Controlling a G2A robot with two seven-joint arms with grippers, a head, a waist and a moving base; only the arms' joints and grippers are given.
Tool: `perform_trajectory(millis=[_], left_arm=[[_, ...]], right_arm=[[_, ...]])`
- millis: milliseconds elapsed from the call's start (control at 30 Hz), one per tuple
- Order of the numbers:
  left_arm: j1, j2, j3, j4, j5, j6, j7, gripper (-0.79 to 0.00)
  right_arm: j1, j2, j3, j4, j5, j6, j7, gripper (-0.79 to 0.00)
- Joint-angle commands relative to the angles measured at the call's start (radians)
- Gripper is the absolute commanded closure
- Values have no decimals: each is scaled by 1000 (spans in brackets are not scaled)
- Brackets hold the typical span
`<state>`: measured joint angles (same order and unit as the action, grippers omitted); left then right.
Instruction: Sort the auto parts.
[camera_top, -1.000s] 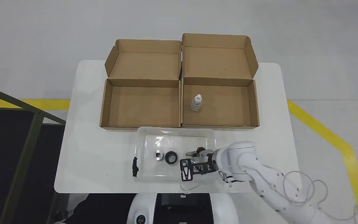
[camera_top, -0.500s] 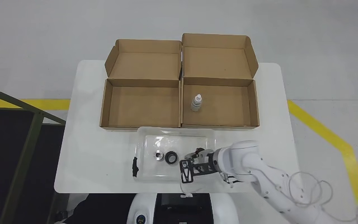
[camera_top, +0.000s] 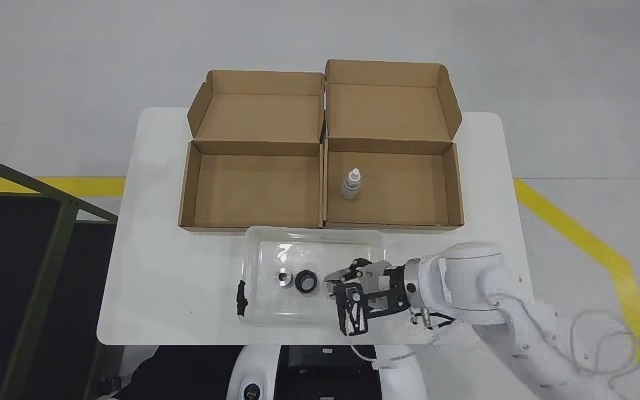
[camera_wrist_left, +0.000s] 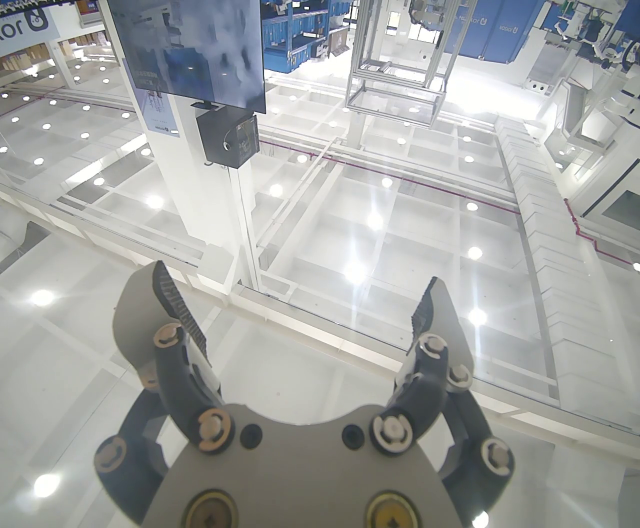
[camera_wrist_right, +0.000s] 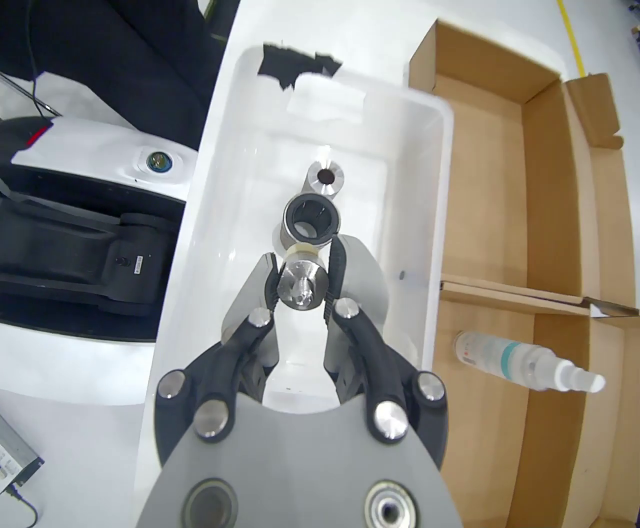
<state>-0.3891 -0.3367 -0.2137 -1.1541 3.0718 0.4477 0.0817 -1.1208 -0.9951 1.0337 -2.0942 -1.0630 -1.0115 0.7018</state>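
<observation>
My right gripper is shut on a cylindrical part with a silver metal end and a pale yellow section and hangs over the white tray. Just beyond its fingertips a black-rimmed ring part lies in the tray, and past that a small silver part with a dark hole. From above, the same gripper sits over the tray's right half, near the ring part and the small silver part. My left gripper is open, holds nothing, and points up at a ceiling.
Two open cardboard boxes stand behind the tray: the left box with nothing in it, the right box with a white spray bottle inside. Black tape marks the tray's left end. The table's front edge is close by.
The right arm has shifted a little to the right, and its gripper has turned and come closer to the top camera. The parts lying in the tray have stayed put.
</observation>
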Motion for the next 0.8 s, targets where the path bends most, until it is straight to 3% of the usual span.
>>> perform_trajectory(millis=[0, 400, 767], left_arm=[[0, 0, 0, 0, 0, 0, 0, -785], [0, 0, 0, 0, 0, 0, 0, -785], [0, 0, 0, 0, 0, 0, 0, -785]], right_arm=[[4, 4, 23, -27, 71, -1, -70, 0], [21, 39, 219, -80, 237, 0, -351, 0], [36, 41, 383, -82, 316, 91, -518, 0]])
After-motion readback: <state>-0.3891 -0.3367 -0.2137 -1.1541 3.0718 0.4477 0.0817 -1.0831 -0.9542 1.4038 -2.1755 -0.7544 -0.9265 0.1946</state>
